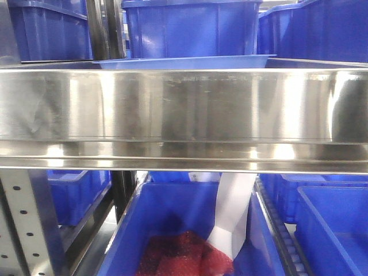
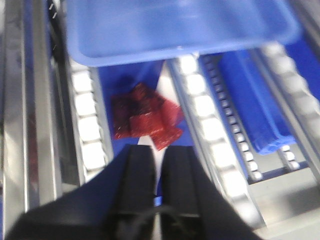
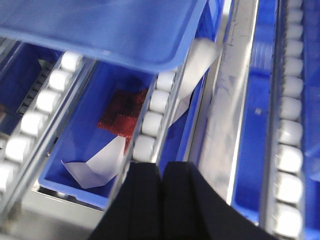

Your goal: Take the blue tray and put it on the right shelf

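Above the shiny stainless-steel front rail of the right shelf (image 1: 184, 109), the shallow periwinkle-blue plastic tray (image 1: 184, 62) is seen resting, long axis along the rail. Left claw (image 2: 156, 165) and right claw (image 3: 161, 175), both pressed together, are held short of its near rim.

Deep blue bins (image 1: 190, 26) stand in rows behind and below a rack with perforated grey uprights (image 1: 23, 224). Rails of white rollers (image 3: 152, 120) run between the lower bins, catching bright overhead light. One lower bin (image 1: 172, 230) holds a crumpled red mesh (image 1: 184, 256) and a strip of white paper (image 1: 233, 215).
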Robot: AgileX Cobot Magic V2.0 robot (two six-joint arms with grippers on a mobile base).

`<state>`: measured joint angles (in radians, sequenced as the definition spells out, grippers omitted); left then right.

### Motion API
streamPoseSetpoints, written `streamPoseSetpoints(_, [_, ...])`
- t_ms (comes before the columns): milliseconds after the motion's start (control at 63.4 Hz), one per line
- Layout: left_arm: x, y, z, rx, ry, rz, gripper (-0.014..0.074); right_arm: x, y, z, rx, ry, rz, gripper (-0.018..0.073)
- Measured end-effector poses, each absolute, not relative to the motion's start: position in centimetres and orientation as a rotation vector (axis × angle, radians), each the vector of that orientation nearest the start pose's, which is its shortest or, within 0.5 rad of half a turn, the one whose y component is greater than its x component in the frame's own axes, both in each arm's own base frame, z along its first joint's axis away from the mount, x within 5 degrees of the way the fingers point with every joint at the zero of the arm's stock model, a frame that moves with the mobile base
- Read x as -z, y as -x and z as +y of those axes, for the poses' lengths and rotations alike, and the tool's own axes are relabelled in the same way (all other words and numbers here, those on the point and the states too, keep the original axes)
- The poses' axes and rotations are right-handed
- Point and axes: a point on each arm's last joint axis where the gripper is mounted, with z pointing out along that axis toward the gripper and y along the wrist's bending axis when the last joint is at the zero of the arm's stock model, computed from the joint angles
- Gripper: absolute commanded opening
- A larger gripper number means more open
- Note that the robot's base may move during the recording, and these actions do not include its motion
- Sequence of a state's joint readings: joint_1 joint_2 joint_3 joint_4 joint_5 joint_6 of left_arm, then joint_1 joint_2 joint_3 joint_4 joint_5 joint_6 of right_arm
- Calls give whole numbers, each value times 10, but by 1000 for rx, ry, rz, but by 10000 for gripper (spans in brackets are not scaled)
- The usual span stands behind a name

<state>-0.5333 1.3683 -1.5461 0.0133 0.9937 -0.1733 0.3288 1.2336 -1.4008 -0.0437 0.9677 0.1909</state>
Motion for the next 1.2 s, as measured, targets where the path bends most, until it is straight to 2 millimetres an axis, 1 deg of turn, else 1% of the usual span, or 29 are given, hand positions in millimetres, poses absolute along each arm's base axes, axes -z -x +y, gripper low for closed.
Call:
streamPoseSetpoints(47, [-434, -231, -139, 362, -426, 2246, -48, -424, -221, 72, -212, 190, 2260, 51])
streamPoseSetpoints(189, [-419, -192, -122, 396, -467, 2101, -48, -407, -179, 58, -215, 220, 2169, 51])
streamPoseSetpoints(252, [-410, -174, -113, 410, -486, 2025, -48, -395, -162, 52, -221, 224, 2120, 51])
streamPoseSetpoints(300, [-402, -157, -103, 424, -489, 1951, -48, -379, -147, 47, -222, 235, 2081, 51])
streamPoseSetpoints(315, [-395, -153, -101, 425, -493, 1942, -48, -376, -140, 45, -223, 240, 2055, 51])
streamPoseSetpoints(394, [-380, -134, -89, 441, -480, 1871, -48, -360, -123, 39, -226, 251, 1976, 51])
streamPoseSetpoints(426, [-373, -126, -83, 447, -476, 1838, -48, -351, -116, 37, -228, 254, 1954, 51])
streamPoseSetpoints(489, [-362, -112, -74, 458, -466, 1796, -48, -340, -102, 33, -238, 248, 1890, 51])
streamPoseSetpoints(631, [-347, -88, -58, 475, -450, 1726, -48, -321, -75, 24, -260, 233, 1736, 51])
streamPoseSetpoints(741, [-344, -78, -51, 483, -441, 1693, -48, -314, -63, 20, -276, 220, 1613, 51])
streamPoseSetpoints(820, [-343, -76, -50, 484, -440, 1687, -48, -313, -62, 20, -281, 216, 1569, 51])
streamPoseSetpoints(1199, [-343, -76, -50, 484, -440, 1683, -48, -311, -62, 20, -278, 220, 1556, 51])
